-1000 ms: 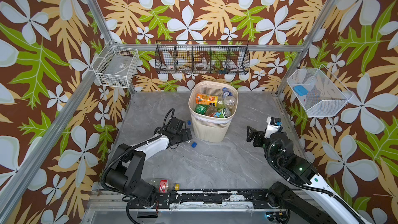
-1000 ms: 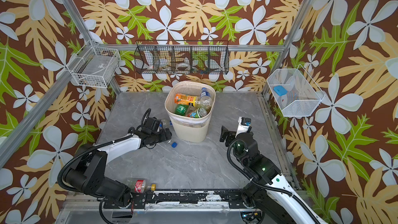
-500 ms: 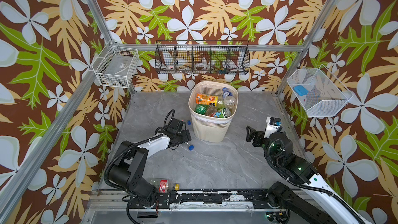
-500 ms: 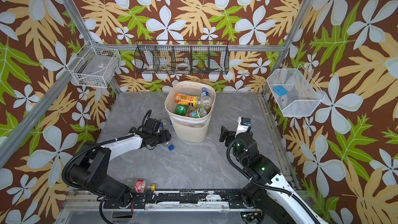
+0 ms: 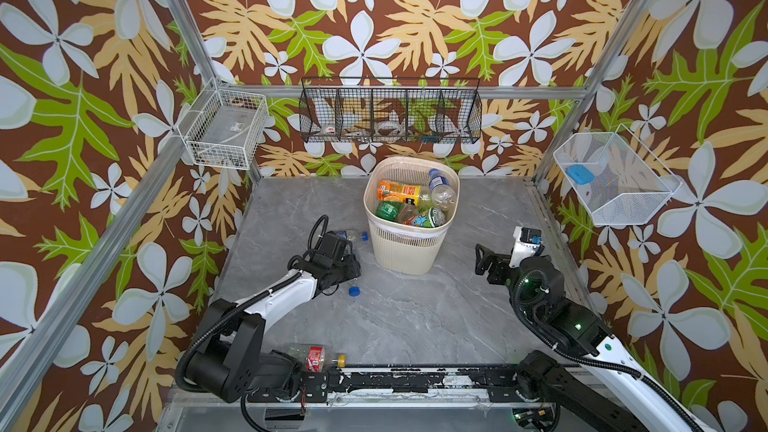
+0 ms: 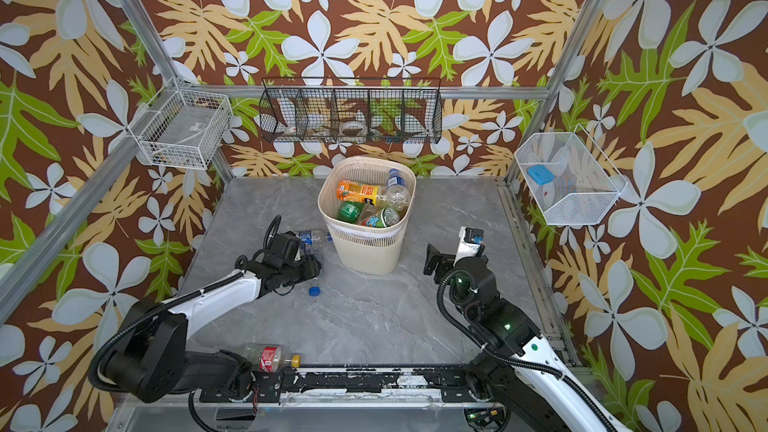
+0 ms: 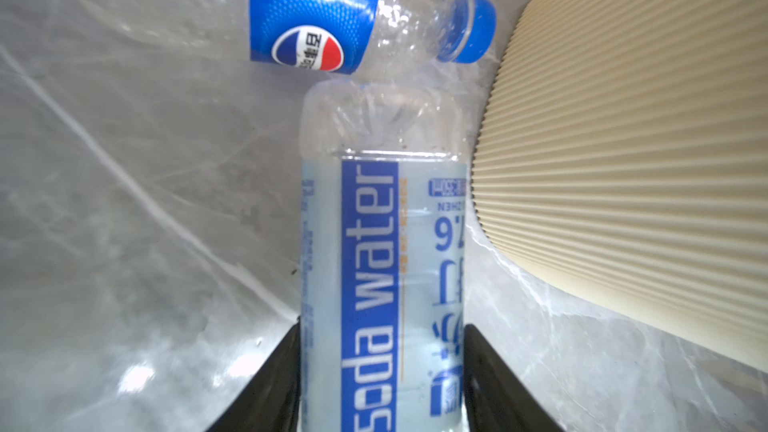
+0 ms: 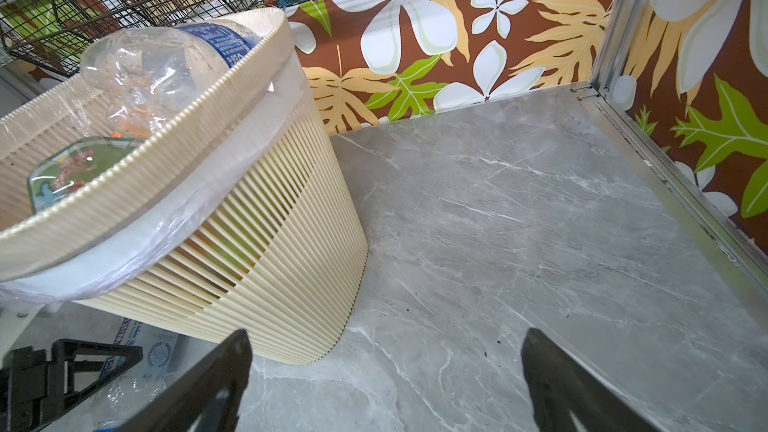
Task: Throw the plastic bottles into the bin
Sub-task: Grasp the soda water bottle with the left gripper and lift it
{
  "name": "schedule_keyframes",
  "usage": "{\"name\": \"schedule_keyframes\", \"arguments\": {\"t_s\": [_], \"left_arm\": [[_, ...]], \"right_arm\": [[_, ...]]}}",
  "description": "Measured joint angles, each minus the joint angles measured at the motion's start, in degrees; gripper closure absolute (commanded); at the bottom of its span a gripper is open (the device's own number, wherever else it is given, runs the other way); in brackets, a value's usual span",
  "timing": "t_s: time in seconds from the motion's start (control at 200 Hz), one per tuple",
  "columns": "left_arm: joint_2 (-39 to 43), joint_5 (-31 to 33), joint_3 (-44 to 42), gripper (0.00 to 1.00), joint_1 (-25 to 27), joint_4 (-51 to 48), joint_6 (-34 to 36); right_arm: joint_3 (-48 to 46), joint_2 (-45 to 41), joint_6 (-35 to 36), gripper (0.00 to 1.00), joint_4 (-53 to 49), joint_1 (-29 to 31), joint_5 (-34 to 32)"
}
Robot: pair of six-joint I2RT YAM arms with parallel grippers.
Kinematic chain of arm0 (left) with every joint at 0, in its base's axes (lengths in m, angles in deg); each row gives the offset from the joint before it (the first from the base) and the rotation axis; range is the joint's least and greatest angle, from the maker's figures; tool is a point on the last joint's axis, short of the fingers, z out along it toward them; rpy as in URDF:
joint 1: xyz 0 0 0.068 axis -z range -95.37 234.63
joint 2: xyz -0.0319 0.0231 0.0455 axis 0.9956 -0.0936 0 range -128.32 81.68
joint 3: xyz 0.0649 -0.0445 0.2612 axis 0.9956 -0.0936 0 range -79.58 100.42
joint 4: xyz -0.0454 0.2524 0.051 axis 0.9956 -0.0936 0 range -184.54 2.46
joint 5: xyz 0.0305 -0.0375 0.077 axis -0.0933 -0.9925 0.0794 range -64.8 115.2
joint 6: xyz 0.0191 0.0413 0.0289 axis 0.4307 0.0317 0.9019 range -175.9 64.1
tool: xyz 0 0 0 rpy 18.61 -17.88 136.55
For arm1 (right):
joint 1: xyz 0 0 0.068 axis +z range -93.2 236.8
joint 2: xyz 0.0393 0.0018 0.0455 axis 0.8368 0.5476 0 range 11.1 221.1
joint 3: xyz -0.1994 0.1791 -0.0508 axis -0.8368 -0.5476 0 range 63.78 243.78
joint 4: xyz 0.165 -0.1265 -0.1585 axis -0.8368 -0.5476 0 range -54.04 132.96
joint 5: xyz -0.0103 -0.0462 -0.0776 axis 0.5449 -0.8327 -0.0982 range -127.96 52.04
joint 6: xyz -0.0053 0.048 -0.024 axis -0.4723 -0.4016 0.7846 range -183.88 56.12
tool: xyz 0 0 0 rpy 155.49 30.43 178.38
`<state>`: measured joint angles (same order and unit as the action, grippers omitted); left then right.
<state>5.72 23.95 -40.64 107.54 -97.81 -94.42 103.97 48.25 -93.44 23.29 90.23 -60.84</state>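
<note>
The cream ribbed bin (image 5: 409, 243) (image 6: 365, 251) stands mid-table holding several plastic bottles, among them an orange-labelled one (image 5: 397, 192) and a clear one (image 5: 440, 191). Left of it a clear "soda water" bottle (image 7: 382, 243) lies on the floor, its blue cap (image 5: 353, 291) sticking out. My left gripper (image 7: 382, 328) (image 5: 351, 261) is closing on this bottle, a finger against each side. Just beyond lies a blue-labelled Pepsi bottle (image 7: 316, 14) (image 5: 353, 236). A red-labelled bottle (image 5: 314, 357) lies at the front edge. My right gripper (image 8: 386, 334) (image 5: 482, 261) hangs open and empty right of the bin.
A black wire rack (image 5: 390, 114) hangs on the back wall above the bin. White wire baskets hang on the left wall (image 5: 224, 130) and the right wall (image 5: 611, 176). The bin's side (image 7: 623, 160) is close beside the soda water bottle. Metal frame rails edge the grey marble floor (image 8: 519, 201).
My left gripper's jaws are closing onto the soda water bottle, which shifted slightly on the floor. The right arm has not moved.
</note>
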Motion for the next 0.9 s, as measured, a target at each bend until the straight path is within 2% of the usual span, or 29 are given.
{"name": "schedule_keyframes", "arguments": {"t_s": [0.11,0.275,0.47,0.671,0.901], "left_arm": [[6.0,0.4,-1.3,0.47,0.0,-1.2,-0.2],[16.9,1.3,-1.5,0.48,0.0,-3.5,-0.4],[26.3,3.7,7.4,0.49,0.0,-8.7,1.7],[25.1,4.0,20.7,0.50,0.0,-13.8,7.2],[14.9,0.4,37.1,0.52,0.1,-15.7,13.4]], "right_arm": [[0.0,0.2,0.0,0.00,0.0,0.0,0.1],[-0.1,0.2,-0.2,0.00,0.6,0.0,0.2],[-0.1,0.4,-0.2,0.00,1.2,0.0,0.2],[-0.1,0.2,-0.2,0.00,1.6,0.0,0.2],[0.1,-0.3,-0.4,0.00,1.5,0.0,0.3]]}}
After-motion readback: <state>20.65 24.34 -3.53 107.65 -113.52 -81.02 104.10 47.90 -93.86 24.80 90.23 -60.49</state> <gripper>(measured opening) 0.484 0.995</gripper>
